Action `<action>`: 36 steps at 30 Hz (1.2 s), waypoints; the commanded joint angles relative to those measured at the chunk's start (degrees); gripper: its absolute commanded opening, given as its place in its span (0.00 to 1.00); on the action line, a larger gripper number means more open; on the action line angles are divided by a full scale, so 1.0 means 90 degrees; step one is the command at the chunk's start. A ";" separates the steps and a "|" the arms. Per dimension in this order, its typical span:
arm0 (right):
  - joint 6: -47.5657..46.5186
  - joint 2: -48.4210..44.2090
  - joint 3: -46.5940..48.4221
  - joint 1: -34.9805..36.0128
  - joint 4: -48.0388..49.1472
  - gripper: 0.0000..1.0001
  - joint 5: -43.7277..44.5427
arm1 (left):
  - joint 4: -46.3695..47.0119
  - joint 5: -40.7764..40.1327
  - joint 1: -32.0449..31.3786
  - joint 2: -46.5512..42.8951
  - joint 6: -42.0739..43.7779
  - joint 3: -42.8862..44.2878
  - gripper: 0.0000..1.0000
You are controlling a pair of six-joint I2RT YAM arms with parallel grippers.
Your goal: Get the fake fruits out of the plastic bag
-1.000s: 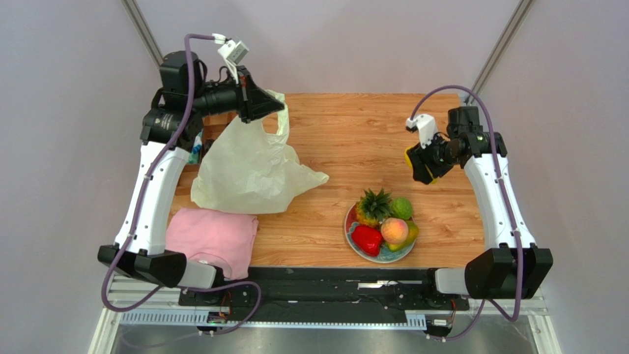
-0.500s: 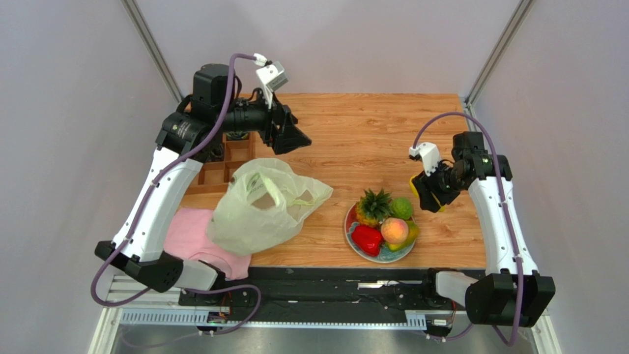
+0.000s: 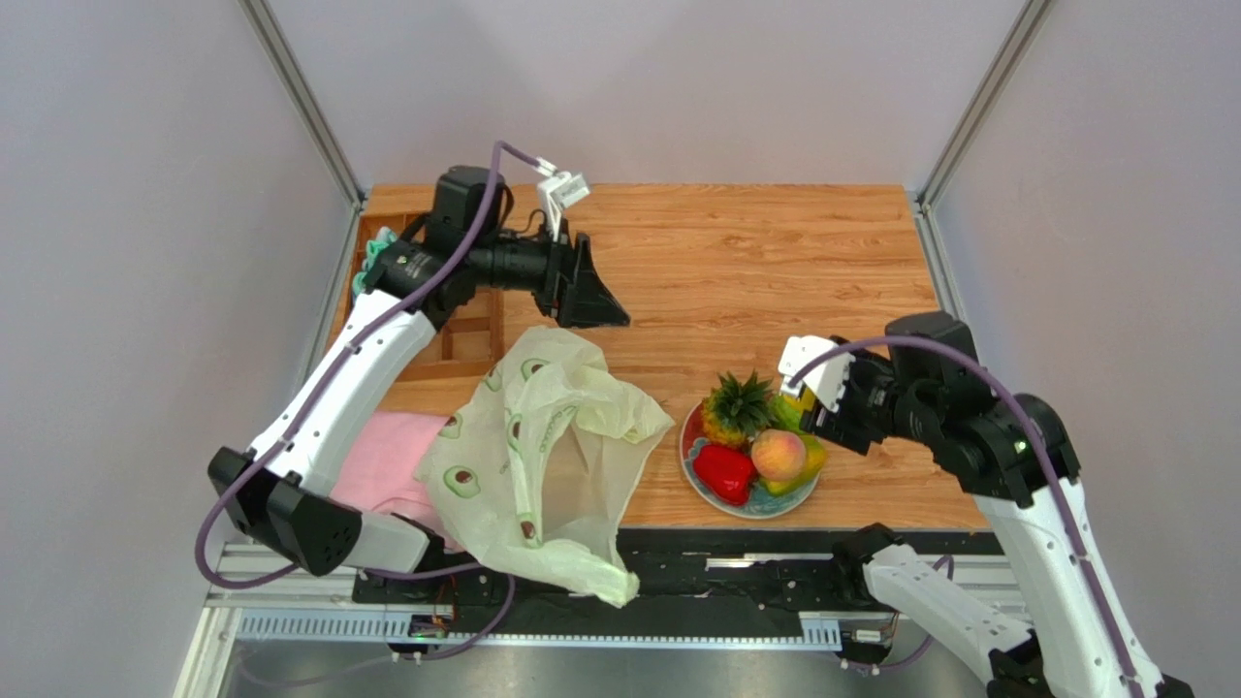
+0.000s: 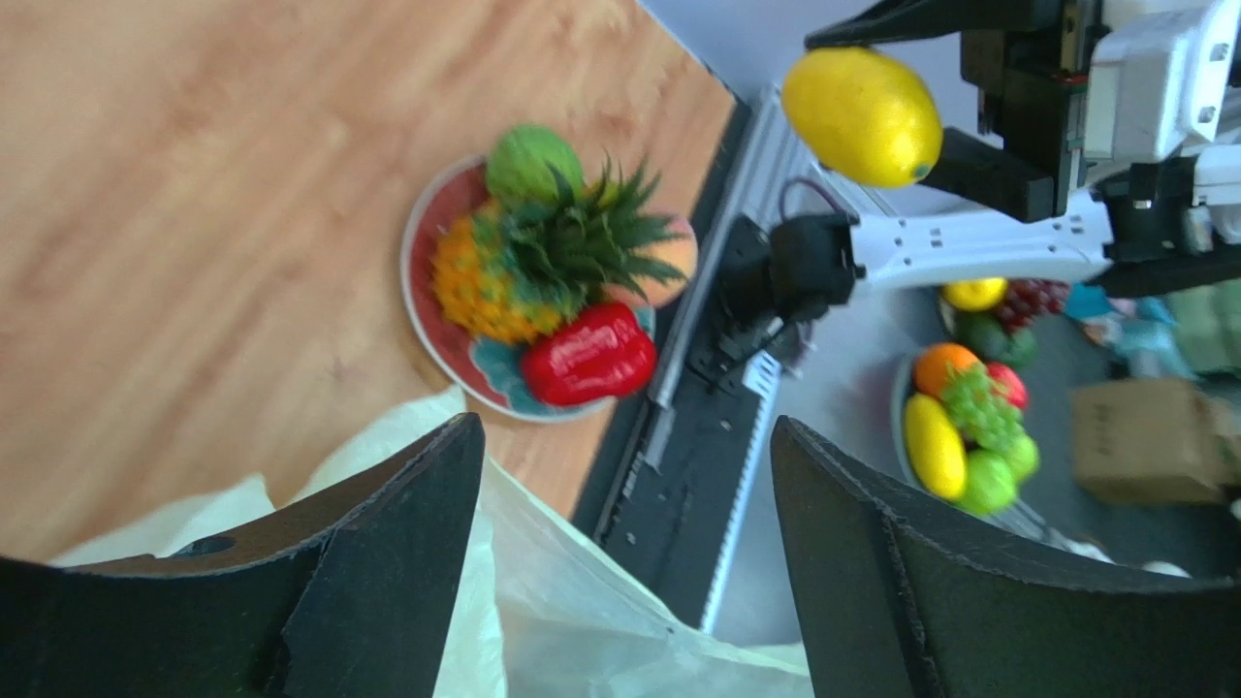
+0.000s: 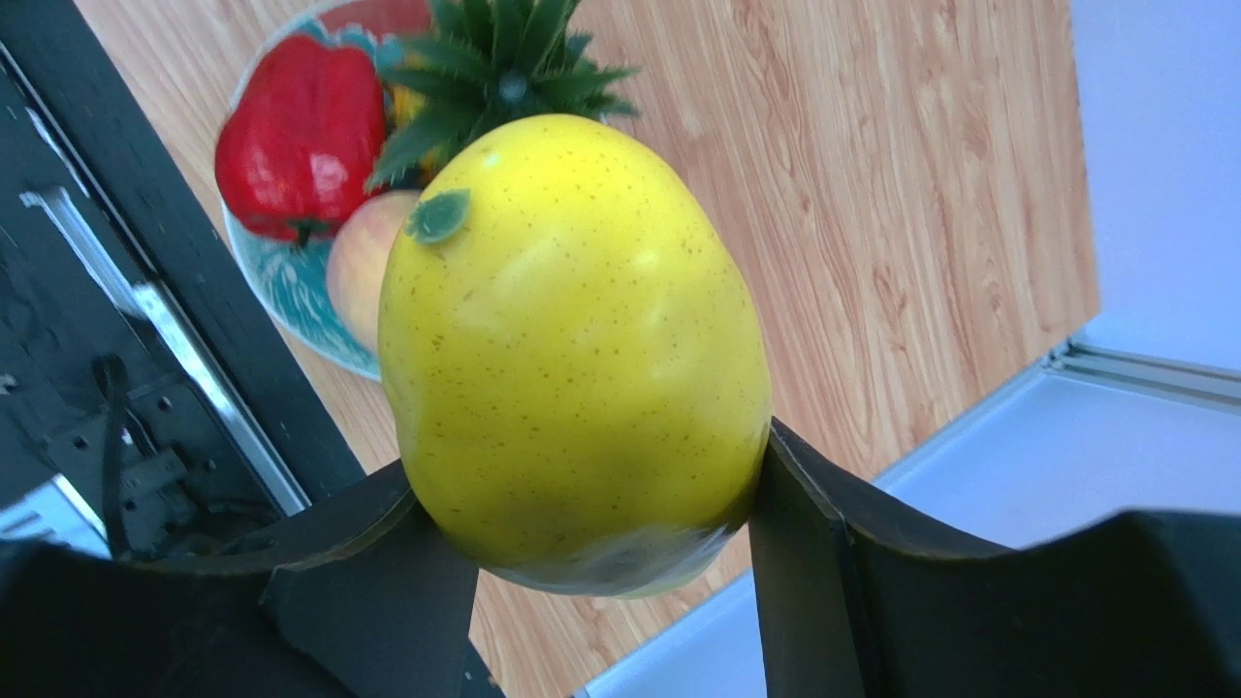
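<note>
The fake fruits (image 3: 750, 436) mostly sit on the plate (image 3: 753, 511) at 5 o'clock on the table (image 3: 758, 262). The last one, the mango (image 5: 576, 342), is clamped in the right gripper (image 5: 583, 458) at the plate's 3 o'clock and is not yet set down. The plastic bag (image 3: 532, 451) sags at 7 o'clock, seemingly empty. Only the left wrist view shows the left gripper (image 4: 624, 429) spread wide and holding nothing.

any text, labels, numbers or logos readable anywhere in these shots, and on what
None: no word, number or logo can be read in any view.
plastic bag: only pictures of halved avocados, no lettering.
mango: a small green spot, no text.
plate: no lettering seen on the part that shows.
brown box beyond the table in the left wrist view: too blurred to tell if it carries print.
</note>
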 commanded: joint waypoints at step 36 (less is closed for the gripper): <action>0.1966 0.0411 0.0256 -0.1034 0.1123 0.01 0.1844 | -0.4153 -0.0554 0.0912 0.2314 0.2334 0.1836 0.99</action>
